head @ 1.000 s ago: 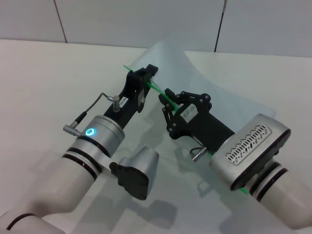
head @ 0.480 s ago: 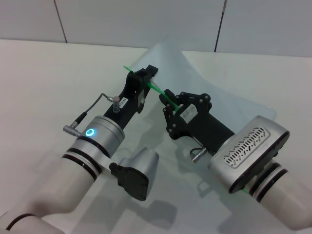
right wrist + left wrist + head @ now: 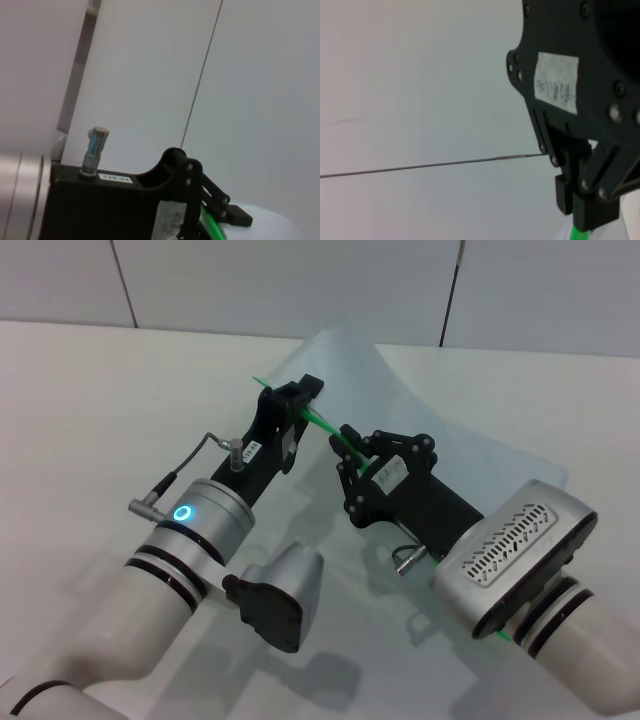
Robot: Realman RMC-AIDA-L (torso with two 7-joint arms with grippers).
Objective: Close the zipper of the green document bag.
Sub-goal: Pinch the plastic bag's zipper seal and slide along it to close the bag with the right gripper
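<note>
My right gripper [image 3: 352, 452] has moved a little since one second ago: the arm body behind it sits slightly lower and more to the right in the head view, and the fingers have slid a small way along the green strip, away from my left gripper. Its fingers are pinched together on the zipper [image 3: 322, 422], which passes between them. My left gripper [image 3: 296, 403] has not moved in this time; it stays clamped on the same strip, nearer to the far end of it, and a short green tip comes out beyond its fingers.

Between the two grippers the zipper runs in a slight curve, lifted above the table [image 3: 90, 400]. In the left wrist view I see the right gripper's black fingers with the green strip coming out under them; in the right wrist view the left gripper appears with green beside its finger.

The green document bag [image 3: 450, 430] hangs from this raised edge and curves down behind and to the right of both grippers, with its far side resting on the table.
</note>
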